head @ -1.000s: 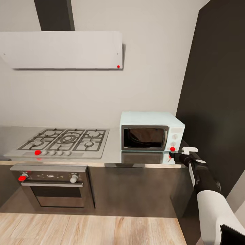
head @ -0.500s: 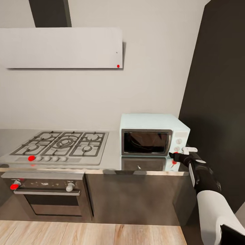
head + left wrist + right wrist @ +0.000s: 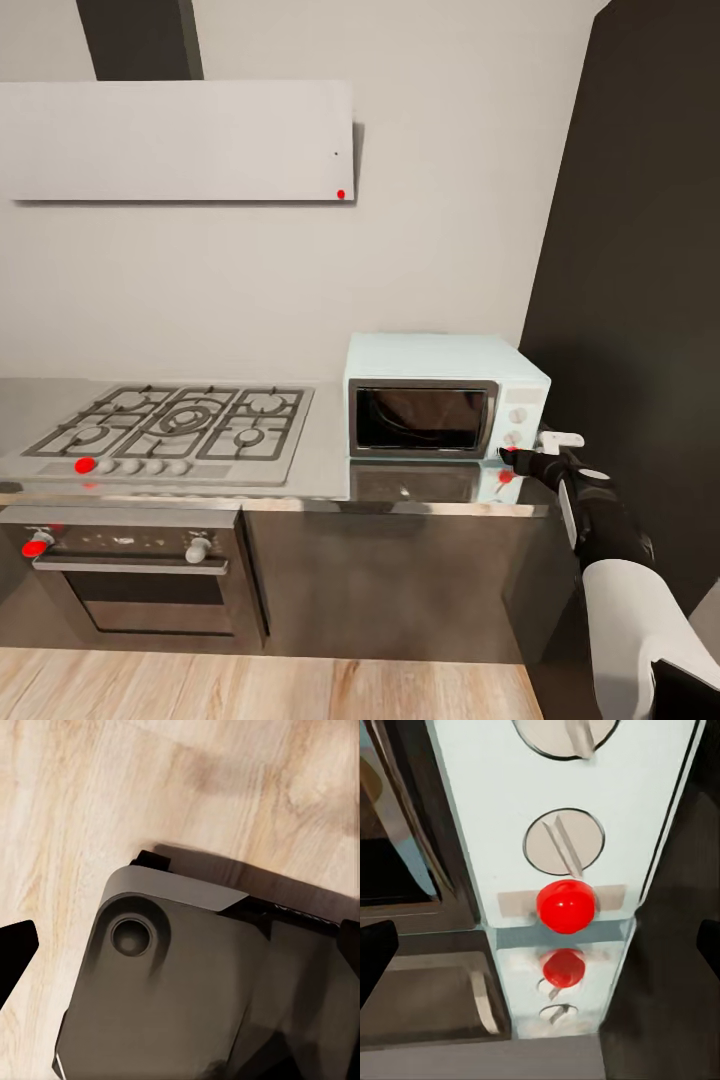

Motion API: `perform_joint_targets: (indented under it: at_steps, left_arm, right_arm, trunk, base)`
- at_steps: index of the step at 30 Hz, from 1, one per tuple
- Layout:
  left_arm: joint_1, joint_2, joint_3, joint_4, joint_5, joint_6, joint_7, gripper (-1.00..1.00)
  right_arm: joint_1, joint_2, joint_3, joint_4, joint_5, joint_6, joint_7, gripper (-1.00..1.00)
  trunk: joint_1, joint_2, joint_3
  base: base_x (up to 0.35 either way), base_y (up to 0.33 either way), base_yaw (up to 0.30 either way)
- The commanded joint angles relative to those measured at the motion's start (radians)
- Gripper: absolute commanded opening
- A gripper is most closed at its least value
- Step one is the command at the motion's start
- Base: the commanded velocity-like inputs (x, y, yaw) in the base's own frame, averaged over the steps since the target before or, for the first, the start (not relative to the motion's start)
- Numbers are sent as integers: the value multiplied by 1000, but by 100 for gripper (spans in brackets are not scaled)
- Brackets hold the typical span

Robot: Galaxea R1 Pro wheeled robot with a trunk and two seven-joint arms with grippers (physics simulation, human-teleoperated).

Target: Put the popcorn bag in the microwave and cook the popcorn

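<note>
A: What stands on the countertop (image 3: 330, 470)?
B: The microwave (image 3: 445, 394), door closed, right of the hob (image 3: 170, 432).
A: And the right gripper (image 3: 508, 460)?
B: At the microwave's lower right corner, by the red button (image 3: 565, 905); fingers spread wide, holding nothing.
A: The left gripper?
B: Over the wood floor, by the robot's dark base, holding nothing.

The counter (image 3: 330, 470) is mirror-glossy steel; the microwave (image 3: 445, 395) looks smooth pale plastic with a dark glass door; its red button (image 3: 565, 905), ahead of the fingers, shines; the floor (image 3: 90, 802) is matt wood.
</note>
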Motion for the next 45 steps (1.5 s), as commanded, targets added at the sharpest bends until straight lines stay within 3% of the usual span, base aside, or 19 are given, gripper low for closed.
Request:
perform_joint_targets:
  at_steps: [1,18,19,45]
  left_arm:
    - [-1,0,-8,0,7,-3,4,100]
    - [-1,0,-7,0,16,-3,4,100]
    - [-1,0,-7,0,16,-3,4,100]
    - [-1,1,-7,0,20,-3,4,100]
  right_arm:
    - [-1,0,-3,-1,11,3,9,100]
    - [-1,12,-2,17,14,1,-1,100]
    - [-1,11,-2,33,18,-1,-2,-100]
    - [-1,3,-3,65,13,-34,-9,-100]
  trunk:
    - [0,-1,-1]
    - [0,-1,-1]
    - [0,-1,-1]
    - [0,-1,-1]
  base:
    - [0,-251,0]
    - [0,-25,0]
    - [0,0,0]
    - [19,0,0]
